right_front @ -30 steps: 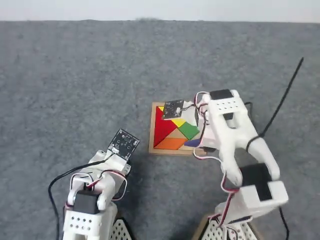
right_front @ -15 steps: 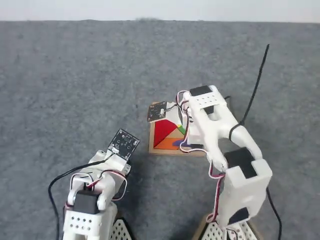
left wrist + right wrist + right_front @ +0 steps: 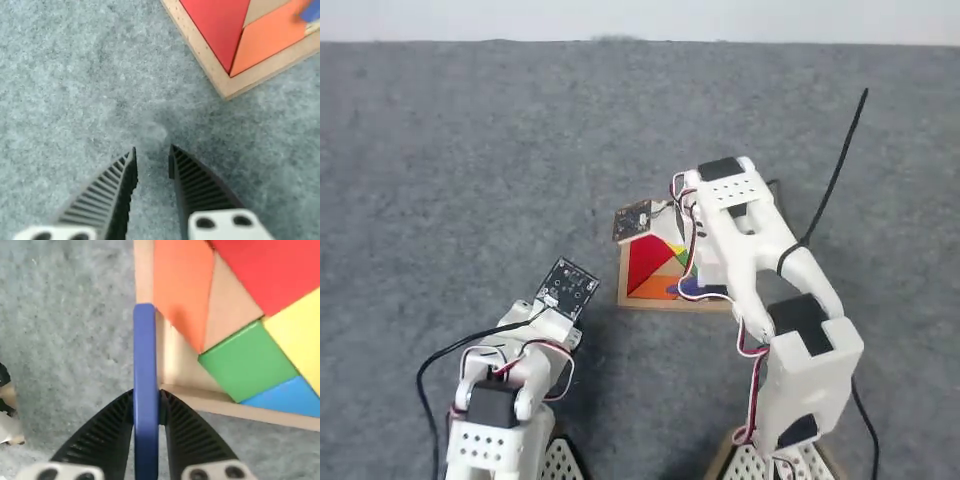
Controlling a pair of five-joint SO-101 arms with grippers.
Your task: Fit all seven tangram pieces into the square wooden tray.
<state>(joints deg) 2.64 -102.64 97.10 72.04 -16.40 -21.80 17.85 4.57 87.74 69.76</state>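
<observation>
OK, your right gripper (image 3: pixel 146 396) is clamped on the blue piece (image 3: pixel 145 350), edge-on along the tray (image 3: pixel 143 270) rim; bare slot (image 3: pixel 176 362) just beside, inward; left gripper (image 3: pixel 152 156) slightly parted, empty.

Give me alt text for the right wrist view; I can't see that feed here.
The right gripper is shut on a dark blue piece, held on edge over the rim of the wooden tray. In the tray lie a red piece, an orange piece, a green piece and a yellow piece, with bare wood beside the orange one.
</observation>
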